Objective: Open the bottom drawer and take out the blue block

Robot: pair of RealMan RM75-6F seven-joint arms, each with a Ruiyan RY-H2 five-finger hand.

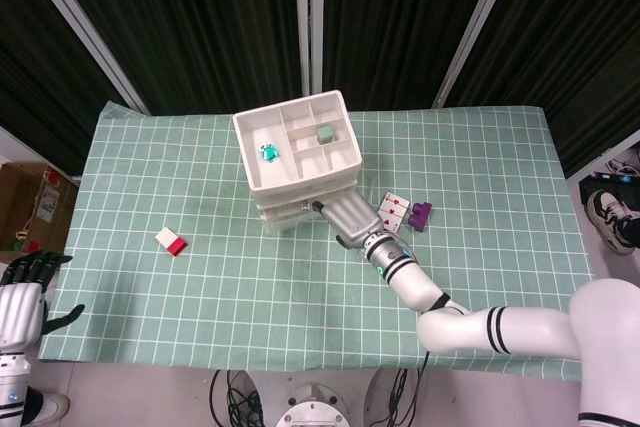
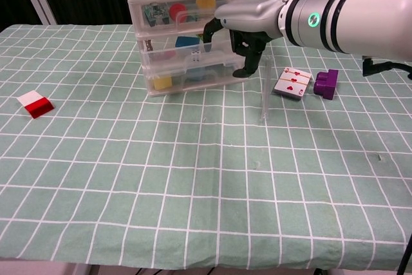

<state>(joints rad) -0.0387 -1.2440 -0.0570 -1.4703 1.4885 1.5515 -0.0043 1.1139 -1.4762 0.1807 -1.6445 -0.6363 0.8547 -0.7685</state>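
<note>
A white three-drawer unit [image 2: 193,37] [image 1: 300,162] with clear fronts stands at the back of the table. The bottom drawer [image 2: 193,80] looks closed. A yellow piece and a pale blue shape [image 2: 199,72] show dimly through its front. Another blue piece [image 2: 187,41] sits in the middle drawer. My right hand [image 2: 248,20] [image 1: 348,217] is pressed against the drawer fronts on the right side, fingers curled. One fingertip [image 2: 209,30] is at the middle drawer, and the thumb [image 2: 243,69] reaches down by the bottom drawer's right corner. My left hand [image 1: 22,297] hangs off the table's near-left corner, holding nothing.
A playing card [image 2: 293,83] and a purple block [image 2: 326,84] lie right of the drawers. A red-and-white block [image 2: 35,104] lies far left. The top tray holds a teal piece [image 1: 268,152] and a grey cube [image 1: 324,133]. A thin clear rod [image 2: 263,98] is near the card.
</note>
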